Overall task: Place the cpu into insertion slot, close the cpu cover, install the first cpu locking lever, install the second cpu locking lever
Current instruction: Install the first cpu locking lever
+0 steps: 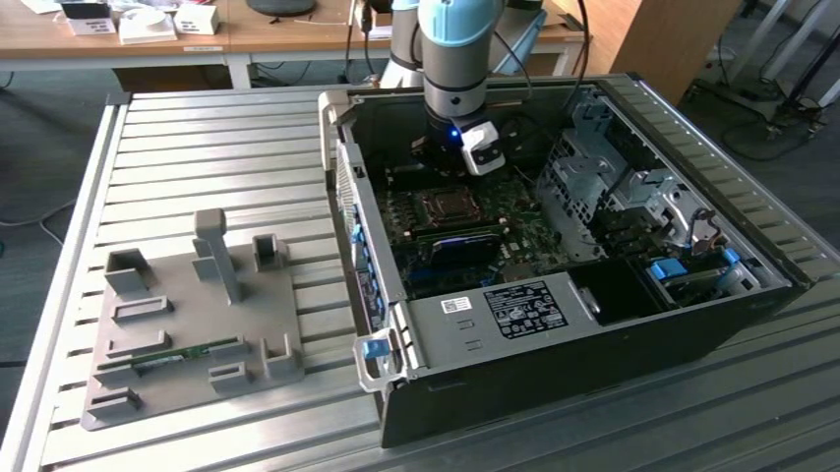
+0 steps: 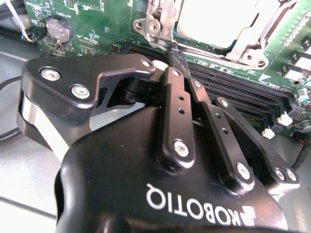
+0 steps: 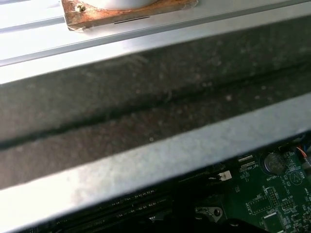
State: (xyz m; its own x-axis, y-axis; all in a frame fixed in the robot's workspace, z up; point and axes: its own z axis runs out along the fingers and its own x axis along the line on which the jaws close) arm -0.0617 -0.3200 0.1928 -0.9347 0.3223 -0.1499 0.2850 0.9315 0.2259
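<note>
My gripper (image 1: 439,169) hangs inside the open computer case (image 1: 735,324), just behind the insertion slot (image 1: 443,206) on the green board. In the second wrist view the black fingers (image 2: 181,99) are shut together with nothing between them. Their tips (image 2: 176,52) sit at the edge of the socket, next to a screwed metal bracket (image 2: 156,23). The cpu (image 2: 216,17) lies in the slot, its pale face showing through the cpu cover (image 2: 245,47), which lies flat over it. A thin silver lever rod (image 2: 273,26) runs along one side of the cover.
Long black memory slots (image 2: 238,90) run beside the socket, and a coin battery (image 2: 58,30) sits on the board. The case wall (image 3: 146,111) stands close to the wrist. A grey fixture plate (image 1: 184,315) with a green memory stick lies on the ribbed table at the exterior view's left.
</note>
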